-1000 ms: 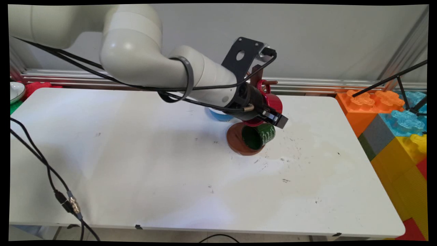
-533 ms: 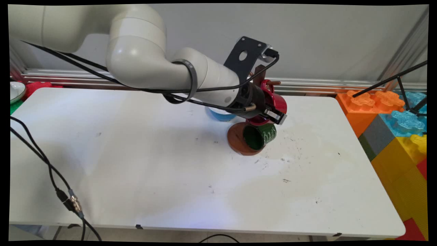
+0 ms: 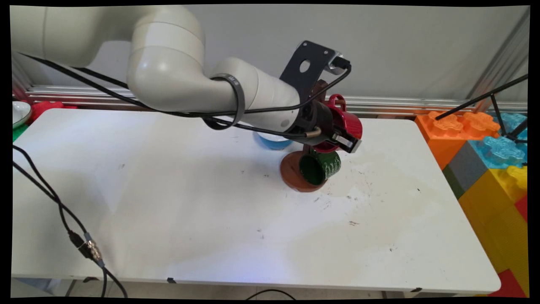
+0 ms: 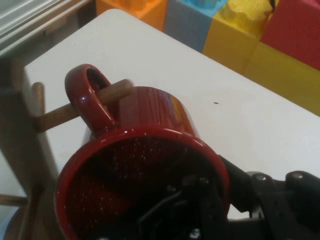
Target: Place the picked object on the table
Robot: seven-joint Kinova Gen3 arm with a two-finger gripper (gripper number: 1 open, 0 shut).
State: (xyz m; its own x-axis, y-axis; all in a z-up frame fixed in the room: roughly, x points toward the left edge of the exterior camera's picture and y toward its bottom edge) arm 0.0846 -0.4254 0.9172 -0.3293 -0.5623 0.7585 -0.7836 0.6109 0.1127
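The tool (image 3: 344, 137) is gripping the red mug (image 3: 344, 126) by its rim, one finger inside, holding it tipped over with its handle looped on a wooden peg (image 4: 75, 107) of the mug tree, above the green mug (image 3: 320, 166) hanging on the tree.

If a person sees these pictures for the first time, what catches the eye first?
The black pincer grips a red mug by its rim, its handle around a peg of the wooden mug tree. Below hangs a green mug, above the tree's brown base.
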